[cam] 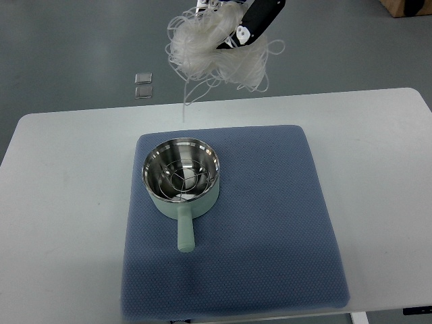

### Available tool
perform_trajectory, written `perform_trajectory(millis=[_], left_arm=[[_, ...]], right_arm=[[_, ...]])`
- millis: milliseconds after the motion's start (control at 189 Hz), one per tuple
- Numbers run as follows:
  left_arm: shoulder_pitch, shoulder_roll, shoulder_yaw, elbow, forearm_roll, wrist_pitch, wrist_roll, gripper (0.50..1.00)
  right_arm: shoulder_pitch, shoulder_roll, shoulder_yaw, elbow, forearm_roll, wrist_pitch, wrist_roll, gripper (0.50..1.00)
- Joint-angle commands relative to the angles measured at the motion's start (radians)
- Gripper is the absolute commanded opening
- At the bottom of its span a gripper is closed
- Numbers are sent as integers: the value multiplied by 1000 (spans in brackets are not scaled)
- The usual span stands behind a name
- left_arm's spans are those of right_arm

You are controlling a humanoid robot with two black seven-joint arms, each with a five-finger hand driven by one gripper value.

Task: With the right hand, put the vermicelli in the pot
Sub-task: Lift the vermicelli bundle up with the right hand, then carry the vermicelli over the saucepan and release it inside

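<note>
A tangled bundle of white translucent vermicelli [206,50] hangs in the air at the top of the top view, beyond the table's far edge. My right hand [251,28], black with white parts, slants in from the upper right and is shut on the bundle's right side. Loose strands dangle down to about the table's far edge. A pale green pot [190,206] with a shiny steel inside and a wire rack in it stands on the blue mat, handle towards me. The pot sits below and nearer than the vermicelli. No left hand shows.
A blue textured mat [270,223] covers the middle of the white table [67,202]. Two small clear square pieces [143,86] lie on the grey floor beyond the table's far edge, to the left.
</note>
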Motion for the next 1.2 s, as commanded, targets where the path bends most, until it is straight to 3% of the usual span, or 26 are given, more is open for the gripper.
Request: perform_trajectory(millis=[0, 170, 360, 1002, 1007, 1012, 1017, 1023, 1028, 1033, 1039, 1049, 1134, 1192], left_arm=[[0, 0, 0, 0, 1, 0, 0, 1000], [-2, 0, -1, 6, 0, -1, 0, 1000], [-2, 0, -1, 11, -2, 0, 0, 1000], [0, 0, -1, 9, -2, 0, 0, 1000], [-2, 0, -1, 9, -2, 0, 0, 1000], [-2, 0, -1, 9, -2, 0, 0, 1000], [-2, 0, -1, 9, -2, 0, 0, 1000], [-2, 0, -1, 9, -2, 0, 0, 1000], [-2, 0, -1, 9, -2, 0, 0, 1000], [-2, 0, -1, 9, -2, 0, 0, 1000], [-2, 0, -1, 9, -2, 0, 0, 1000], [-2, 0, -1, 9, -2, 0, 0, 1000], [-2, 0, -1, 9, -2, 0, 0, 1000], [-2, 0, 0, 9, -2, 0, 0, 1000]], right_arm=[[-8, 145, -61, -74, -5, -36, -1, 500], [-88, 323, -76, -201, -17, -50, -1, 500], [-223, 440, -76, -289, -66, -61, -3, 500], [-383, 480, -70, -341, -134, -105, -3, 500], [-384, 480, -70, -343, -134, -108, -1, 533], [-384, 480, -70, -343, -134, -108, -1, 533], [-386, 480, -69, -343, -134, -111, -1, 646], [-386, 480, -69, -343, -134, -111, -1, 648], [-387, 480, -69, -344, -134, -114, -1, 741], [-387, 480, -69, -344, -134, -114, -1, 742], [-389, 480, -69, -346, -134, -117, -1, 812], [-392, 480, -69, -347, -132, -119, -1, 833], [-399, 480, -69, -355, -132, -139, -1, 838], [-403, 480, -69, -364, -132, -146, -1, 868]])
